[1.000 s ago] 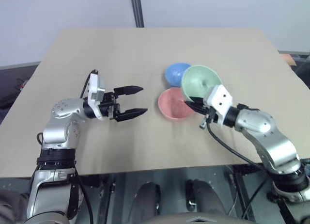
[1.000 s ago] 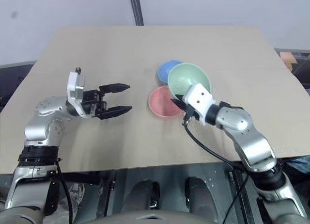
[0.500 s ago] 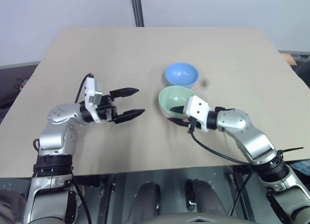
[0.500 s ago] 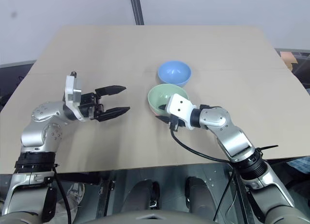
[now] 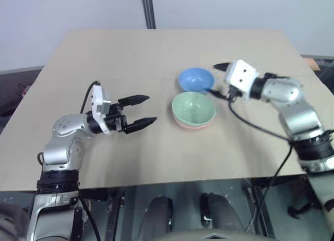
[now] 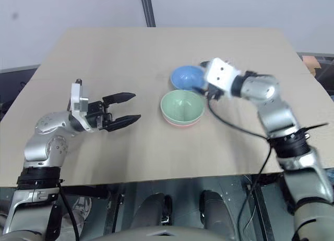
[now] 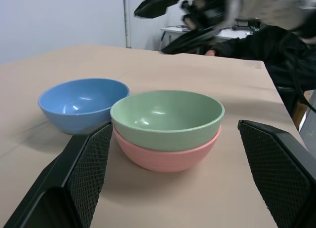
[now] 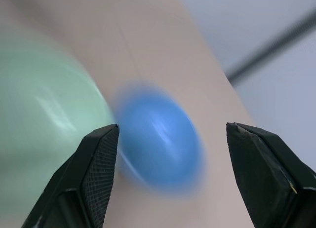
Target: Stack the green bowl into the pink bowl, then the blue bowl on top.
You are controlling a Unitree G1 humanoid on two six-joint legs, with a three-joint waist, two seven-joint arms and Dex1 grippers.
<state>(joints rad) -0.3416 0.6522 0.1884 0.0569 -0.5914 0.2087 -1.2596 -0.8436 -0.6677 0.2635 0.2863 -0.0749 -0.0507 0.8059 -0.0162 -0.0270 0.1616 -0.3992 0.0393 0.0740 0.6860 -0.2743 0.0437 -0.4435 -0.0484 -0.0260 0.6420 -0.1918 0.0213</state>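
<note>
So the green bowl (image 5: 194, 107) already sits nested in the pink bowl (image 7: 168, 158) on the tabletop (image 5: 156, 53), and the right gripper (image 5: 219, 80), jaws apart and empty, hovers just beside the blue bowl (image 5: 195, 79) behind that stack, so grabbing its rim looks next, while the left gripper (image 5: 145, 109) waits open.

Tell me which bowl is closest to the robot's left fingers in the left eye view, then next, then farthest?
1. The green bowl, nested in the pink bowl: too close to rank apart.
2. The blue bowl, behind them, near the right gripper.

Left gripper points toward the stack.
</note>
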